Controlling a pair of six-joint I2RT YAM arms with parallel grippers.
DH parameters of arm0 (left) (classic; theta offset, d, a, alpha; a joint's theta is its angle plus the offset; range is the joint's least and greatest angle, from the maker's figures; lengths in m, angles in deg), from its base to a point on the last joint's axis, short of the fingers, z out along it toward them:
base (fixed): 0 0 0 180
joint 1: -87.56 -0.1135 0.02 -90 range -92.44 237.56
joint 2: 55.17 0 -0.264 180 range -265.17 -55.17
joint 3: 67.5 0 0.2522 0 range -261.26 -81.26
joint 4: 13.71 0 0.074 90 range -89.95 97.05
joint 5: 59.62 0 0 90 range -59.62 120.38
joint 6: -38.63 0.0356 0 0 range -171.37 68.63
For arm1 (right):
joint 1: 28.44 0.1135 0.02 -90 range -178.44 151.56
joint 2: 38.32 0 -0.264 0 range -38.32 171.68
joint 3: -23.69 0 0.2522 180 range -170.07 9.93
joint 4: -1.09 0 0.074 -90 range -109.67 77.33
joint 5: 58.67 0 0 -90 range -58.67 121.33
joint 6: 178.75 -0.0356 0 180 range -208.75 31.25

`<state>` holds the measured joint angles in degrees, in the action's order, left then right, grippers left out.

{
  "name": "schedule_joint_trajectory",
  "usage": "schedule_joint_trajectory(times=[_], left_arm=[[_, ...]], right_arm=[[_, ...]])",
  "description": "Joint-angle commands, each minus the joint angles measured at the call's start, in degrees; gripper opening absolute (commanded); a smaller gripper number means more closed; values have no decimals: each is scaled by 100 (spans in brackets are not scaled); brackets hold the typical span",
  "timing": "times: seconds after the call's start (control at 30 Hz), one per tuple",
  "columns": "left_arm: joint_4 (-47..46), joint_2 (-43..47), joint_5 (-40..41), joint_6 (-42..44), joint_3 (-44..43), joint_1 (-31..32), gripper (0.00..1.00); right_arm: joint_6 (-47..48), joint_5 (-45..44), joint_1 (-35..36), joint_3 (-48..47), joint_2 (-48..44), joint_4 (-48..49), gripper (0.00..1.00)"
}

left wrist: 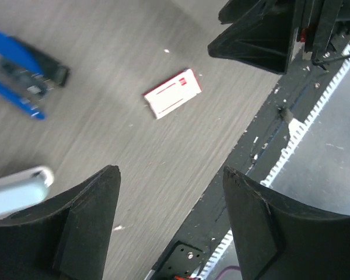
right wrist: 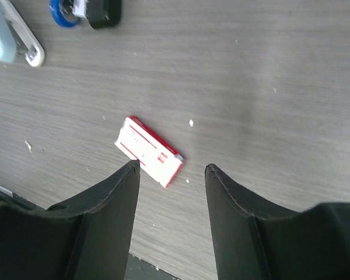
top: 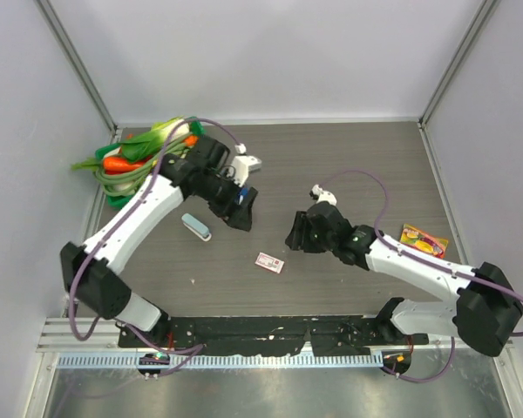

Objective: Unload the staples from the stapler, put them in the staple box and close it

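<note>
The dark-blue stapler (left wrist: pixel 24 79) lies on the table with its two arms spread apart, at the upper left of the left wrist view. It also shows at the top edge of the right wrist view (right wrist: pixel 84 9). In the top view only a blue bit of it (top: pixel 238 198) peeks out beside my left gripper (top: pixel 242 214). My left gripper (left wrist: pixel 172 175) is open and empty, above the table just past the stapler. My right gripper (top: pixel 296 233) is open and empty, and hovers near the pink-and-white box (right wrist: pixel 149 151).
The pink-and-white box (top: pixel 269 262) lies between the grippers. A pale-blue oblong (top: pixel 196 227) lies left of the stapler. A pile of toy vegetables (top: pixel 135 161) is at the back left, a white object (top: pixel 247 164) behind the left gripper, and a yellow packet (top: pixel 423 239) at the right.
</note>
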<state>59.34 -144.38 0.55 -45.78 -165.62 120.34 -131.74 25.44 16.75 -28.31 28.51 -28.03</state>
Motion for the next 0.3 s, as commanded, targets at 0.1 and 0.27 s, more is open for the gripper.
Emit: schedule_joint_trajectory(times=[0.1,0.27], left_arm=[[575,1106,925,22,305,-665,76],[453,1678,1241,30,736,-1194,78]], right_arm=[[730,-272,-19,-975,199,-320,54],[914,-281,-19,-1220,85,-354,55]])
